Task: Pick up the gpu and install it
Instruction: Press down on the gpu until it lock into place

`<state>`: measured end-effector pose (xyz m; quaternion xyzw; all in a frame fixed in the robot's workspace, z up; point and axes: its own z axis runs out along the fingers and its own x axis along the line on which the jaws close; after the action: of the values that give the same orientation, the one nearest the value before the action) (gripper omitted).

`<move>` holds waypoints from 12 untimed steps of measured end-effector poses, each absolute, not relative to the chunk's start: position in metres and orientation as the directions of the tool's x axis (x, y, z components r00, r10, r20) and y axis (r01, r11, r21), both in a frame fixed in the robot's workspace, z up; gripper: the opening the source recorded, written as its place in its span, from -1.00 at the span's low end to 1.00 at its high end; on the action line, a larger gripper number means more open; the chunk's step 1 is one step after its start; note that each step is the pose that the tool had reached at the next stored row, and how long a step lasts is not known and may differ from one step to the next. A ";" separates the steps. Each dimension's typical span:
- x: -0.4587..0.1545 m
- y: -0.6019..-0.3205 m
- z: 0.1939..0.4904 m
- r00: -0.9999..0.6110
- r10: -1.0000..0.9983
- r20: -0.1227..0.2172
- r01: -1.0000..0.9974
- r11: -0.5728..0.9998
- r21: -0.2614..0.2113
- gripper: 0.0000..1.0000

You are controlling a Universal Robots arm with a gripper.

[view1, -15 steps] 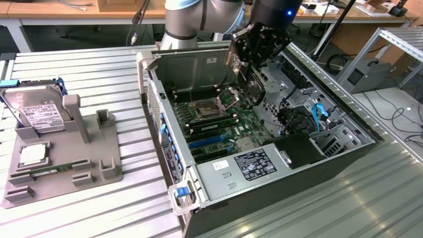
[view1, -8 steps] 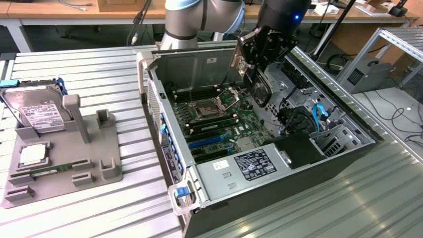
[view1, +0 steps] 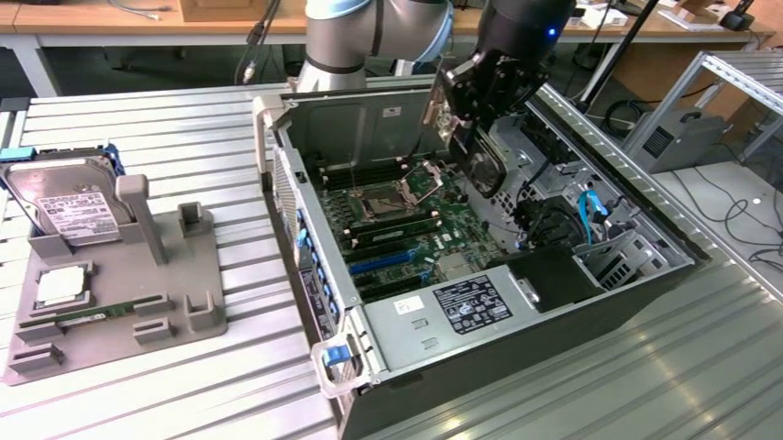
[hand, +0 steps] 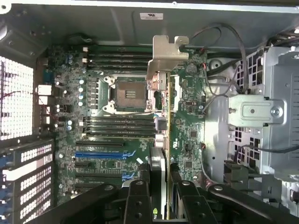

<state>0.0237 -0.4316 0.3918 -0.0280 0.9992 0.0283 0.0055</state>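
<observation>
The gpu [hand: 162, 119] is a thin green card with a black cooler, seen edge-on, with a silvery metal end bracket [hand: 167, 55] at its far end. My gripper [hand: 161, 189] is shut on it, one black finger [hand: 137, 198] on each side. In the exterior view the gripper [view1: 475, 108] hangs over the back part of the open computer case [view1: 404, 321], holding the gpu [view1: 456, 137] above the motherboard [view1: 416, 238]. The card hovers beside the CPU socket [hand: 127, 93], clear of the blue slot [hand: 100, 154].
A grey fixture tray [view1: 183, 312] at the exterior view's left carries a silver hard drive [view1: 71, 209] and a green memory stick [view1: 95, 315]. Inside the case, cables [view1: 590, 215] and a metal drive cage [hand: 275, 116] stand close beside the card.
</observation>
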 end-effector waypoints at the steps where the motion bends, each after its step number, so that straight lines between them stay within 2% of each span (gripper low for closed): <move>1: 0.024 -0.432 0.392 -0.997 -0.073 -0.013 -0.074 0.996 0.056 -0.47; 12: 0.024 -0.432 0.386 -0.868 -0.497 -0.013 -0.497 0.866 0.056 -0.47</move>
<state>0.0237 -0.4316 0.3856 -0.2571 0.9660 0.0288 -0.0011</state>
